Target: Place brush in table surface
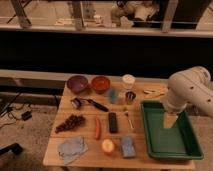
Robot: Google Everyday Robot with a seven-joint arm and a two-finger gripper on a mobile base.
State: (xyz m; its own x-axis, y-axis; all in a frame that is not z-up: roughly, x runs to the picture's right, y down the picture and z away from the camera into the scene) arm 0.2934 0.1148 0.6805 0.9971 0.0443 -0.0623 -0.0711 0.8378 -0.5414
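Observation:
The brush point(88, 103) lies on the light-brown table surface point(85, 135), left of centre, its round head to the left and its black handle pointing right. My gripper point(170, 120) hangs from the white arm at the right, above the green tray point(169, 142), far to the right of the brush.
Around the brush are a purple bowl point(77, 83), an orange bowl point(101, 83), a white cup point(128, 81), a small metal cup point(130, 97), grapes point(70, 122), a carrot point(97, 127), a flat black bar point(113, 122), a spoon point(128, 119), an apple point(108, 145), a blue sponge point(128, 147) and a grey cloth point(71, 148).

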